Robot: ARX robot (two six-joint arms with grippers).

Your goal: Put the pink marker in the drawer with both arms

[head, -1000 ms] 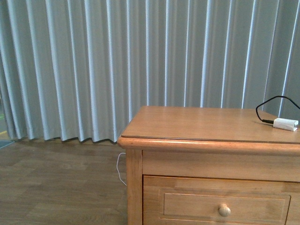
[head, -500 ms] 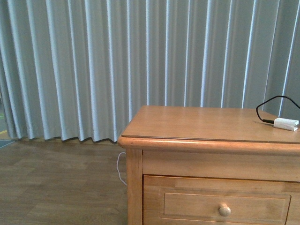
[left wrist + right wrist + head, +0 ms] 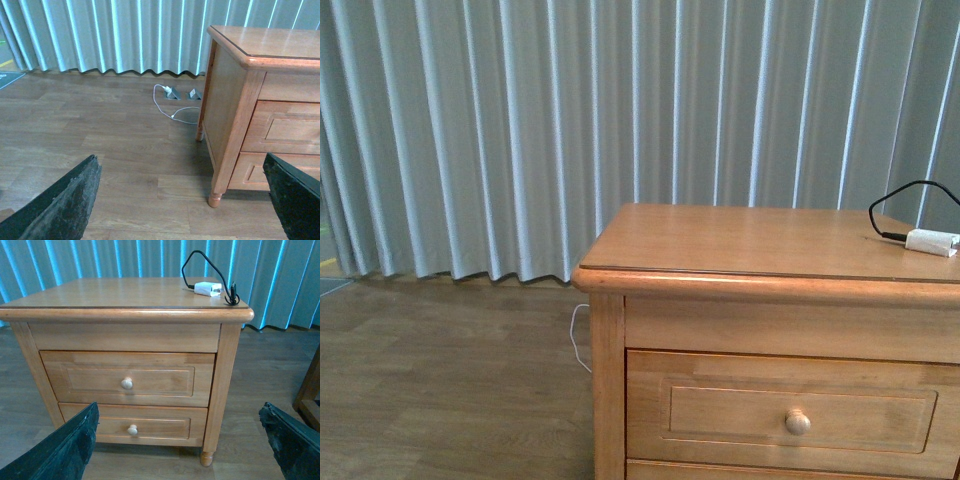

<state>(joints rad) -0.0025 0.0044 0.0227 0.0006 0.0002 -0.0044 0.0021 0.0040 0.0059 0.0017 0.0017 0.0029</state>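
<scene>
You are facing the drawer [image 3: 790,414], honey-brown with a framed panel and one round knob [image 3: 798,422], sitting closed. The pink marker is showing in no view. The right wrist view is showing the lower drawer [image 3: 132,424] and the white adapter [image 3: 208,288] near the top's edge. Both the left gripper [image 3: 175,200] and the right gripper [image 3: 177,440] are hanging spread wide, holding nothing, over bare floor [image 3: 90,130]

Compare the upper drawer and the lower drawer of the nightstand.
The upper drawer is taller, with a larger framed panel; the lower drawer is shallower. The upper drawer sits just under the top board, while the lower drawer sits near the feet. The upper drawer's knob looks bigger than the lower knob. Both are shut, honey-brown wood, each with one round knob.
</scene>
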